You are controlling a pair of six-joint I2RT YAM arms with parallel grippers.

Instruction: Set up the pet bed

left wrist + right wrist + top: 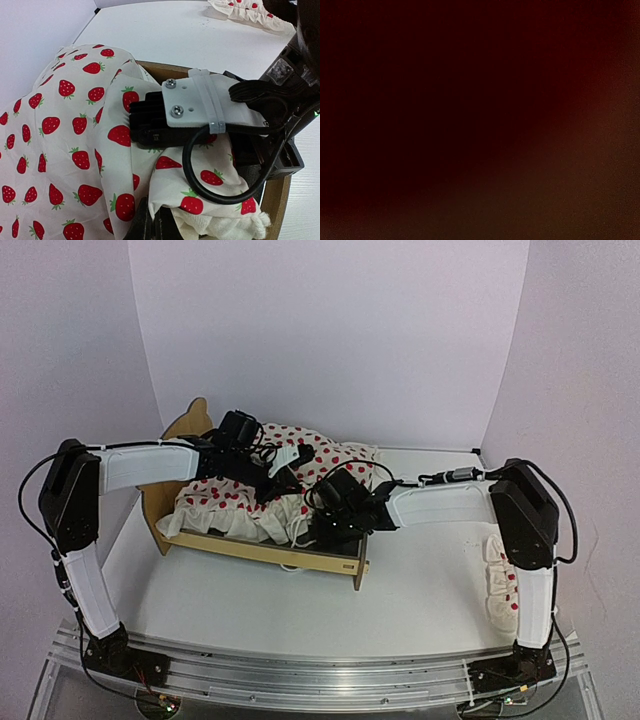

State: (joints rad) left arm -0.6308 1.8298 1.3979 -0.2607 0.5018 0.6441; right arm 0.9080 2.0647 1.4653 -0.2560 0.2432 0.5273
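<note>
Lying across the middle of the white worktop [420, 600], the small light plywood pet bed [262, 549] with its wavy bear-ear headboard [190, 421] held a rumpled white duvet [60, 150] printed with red strawberries, its ruffle lying inside the near rail. The left arm's fingers [144, 226] were pressed together among the cloth folds. The right arm's fingers [146, 122] were buried in the duvet toward the foot end, so I could not tell how they stood; that wrist view was dark. A small ruffled red-dotted pillow [499, 580] lay well apart at the worktop's right edge.
</note>
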